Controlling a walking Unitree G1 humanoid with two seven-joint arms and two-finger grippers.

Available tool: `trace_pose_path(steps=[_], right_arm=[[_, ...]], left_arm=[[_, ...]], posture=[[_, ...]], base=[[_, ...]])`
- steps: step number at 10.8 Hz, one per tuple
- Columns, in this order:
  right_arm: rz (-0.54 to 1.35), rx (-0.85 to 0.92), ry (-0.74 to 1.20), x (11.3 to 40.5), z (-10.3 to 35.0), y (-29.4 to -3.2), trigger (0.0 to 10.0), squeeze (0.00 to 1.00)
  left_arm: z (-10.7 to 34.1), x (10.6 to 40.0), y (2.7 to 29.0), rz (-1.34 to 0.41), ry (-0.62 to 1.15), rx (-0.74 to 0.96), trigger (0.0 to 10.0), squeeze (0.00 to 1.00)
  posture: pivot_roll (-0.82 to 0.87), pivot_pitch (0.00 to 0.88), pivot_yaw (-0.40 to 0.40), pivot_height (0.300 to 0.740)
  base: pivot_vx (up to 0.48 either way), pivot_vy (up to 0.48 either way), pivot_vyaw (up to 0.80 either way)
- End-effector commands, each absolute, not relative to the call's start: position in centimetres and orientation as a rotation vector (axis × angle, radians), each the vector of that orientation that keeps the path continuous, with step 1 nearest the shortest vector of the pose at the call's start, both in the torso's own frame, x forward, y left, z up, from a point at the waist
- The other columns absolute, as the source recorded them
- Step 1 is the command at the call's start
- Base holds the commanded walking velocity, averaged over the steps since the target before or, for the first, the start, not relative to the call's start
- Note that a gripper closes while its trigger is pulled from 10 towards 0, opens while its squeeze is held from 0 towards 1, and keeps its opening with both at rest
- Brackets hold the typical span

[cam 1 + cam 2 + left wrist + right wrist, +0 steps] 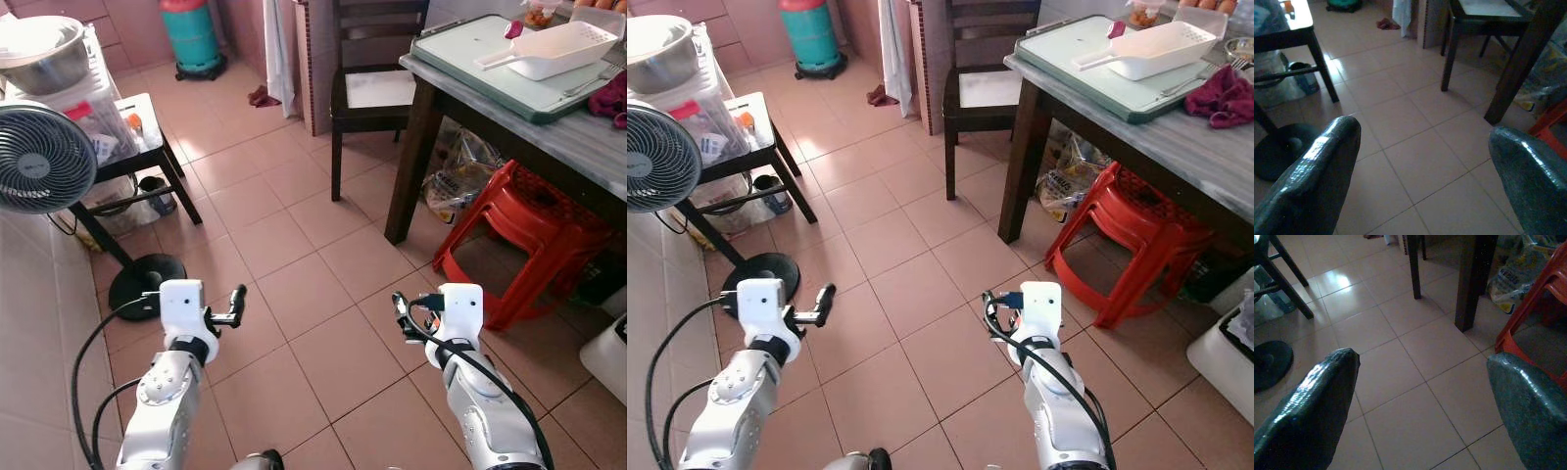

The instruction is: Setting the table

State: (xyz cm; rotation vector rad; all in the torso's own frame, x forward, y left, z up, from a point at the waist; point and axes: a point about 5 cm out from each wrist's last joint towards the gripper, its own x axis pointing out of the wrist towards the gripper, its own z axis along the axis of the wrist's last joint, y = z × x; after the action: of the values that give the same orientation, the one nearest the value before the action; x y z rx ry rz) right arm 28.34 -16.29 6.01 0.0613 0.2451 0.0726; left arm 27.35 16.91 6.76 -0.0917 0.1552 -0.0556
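The dining table (578, 139) stands at the upper right, with dark legs and a grey top. A pale green tray (480, 70) lies on it and a white slotted scoop basket (554, 49) rests on the tray. Beside the tray is a maroon cloth (1223, 96). Both arms are held low over the tiled floor, well short of the table. My left gripper (235, 305) is open and empty, with its fingers (1317, 176) spread wide. My right gripper (402, 315) is also open and empty, its fingers (1312, 401) apart above bare tiles.
A dark chair (372, 93) is pushed against the table's far end. Stacked red stools (529, 235) and a plastic bag sit under the table. On the left are a standing fan (44, 157), a small black side table (147, 127), a metal bowl (39, 49) and a green gas cylinder (191, 34).
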Motion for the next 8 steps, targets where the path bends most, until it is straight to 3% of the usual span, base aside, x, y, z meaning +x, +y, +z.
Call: trace_pose_path(steps=[1,7,8], right_arm=[[0.076,0.057,0.256,28.11,5.89,-16.26,10.0,0.00],[0.073,0.061,0.272,27.71,5.52,-16.23,10.0,0.00],[0.074,0.059,0.271,27.73,5.55,-16.25,10.0,0.00]], left_arm=[[6.69,27.04,17.40,-0.040,0.166,-0.088,10.0,0.00],[6.42,26.64,17.19,-0.105,0.152,-0.036,10.0,0.00],[6.36,26.65,17.20,-0.108,0.154,-0.042,10.0,0.00]], posture=[[-0.07,0.175,0.062,0.740],[-0.07,0.181,0.065,0.740],[-0.07,0.181,0.067,0.740]], base=[[0.000,0.000,0.00],[0.000,0.000,-0.77],[0.307,0.000,-0.77]])
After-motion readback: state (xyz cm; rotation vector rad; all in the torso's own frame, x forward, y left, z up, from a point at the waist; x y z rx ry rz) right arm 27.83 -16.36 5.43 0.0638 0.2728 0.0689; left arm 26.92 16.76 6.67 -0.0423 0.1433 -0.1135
